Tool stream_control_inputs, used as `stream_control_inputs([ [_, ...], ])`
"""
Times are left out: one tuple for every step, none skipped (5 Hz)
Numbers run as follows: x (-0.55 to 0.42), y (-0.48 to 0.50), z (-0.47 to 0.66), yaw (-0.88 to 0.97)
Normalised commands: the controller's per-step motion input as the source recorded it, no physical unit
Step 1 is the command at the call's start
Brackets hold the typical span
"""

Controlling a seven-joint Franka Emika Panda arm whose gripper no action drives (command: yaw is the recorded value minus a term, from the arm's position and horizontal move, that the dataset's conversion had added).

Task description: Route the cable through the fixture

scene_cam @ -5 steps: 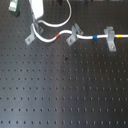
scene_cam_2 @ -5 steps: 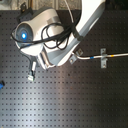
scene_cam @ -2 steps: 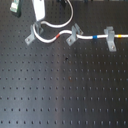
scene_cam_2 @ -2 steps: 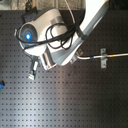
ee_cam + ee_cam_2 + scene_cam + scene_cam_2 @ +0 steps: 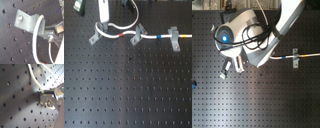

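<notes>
Cable [image 5: 114, 36] runs white across the black perforated board [image 5: 129, 90] in the first exterior view, looping up by the gripper [image 5: 103, 22] and passing through the middle clip [image 5: 138, 35] and the T-shaped clip [image 5: 174, 38] — red and blue bands show along it. The fixture [image 5: 93, 37] stands at the loop's left end; in the first wrist view the cable [image 5: 37, 32] curves over it [image 5: 26, 21]. Whether the fingers are apart or together cannot be told — the arm [image 5: 257, 40] hides most of this in the second exterior view.
</notes>
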Motion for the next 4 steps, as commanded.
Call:
stream_control_inputs([
  [-0.228,-0.095,0.00,0.16],
  [-0.217,-0.105,0.00,0.17],
  [-0.102,-0.049,0.00,0.11],
  [-0.234,-0.166,0.00,0.27],
])
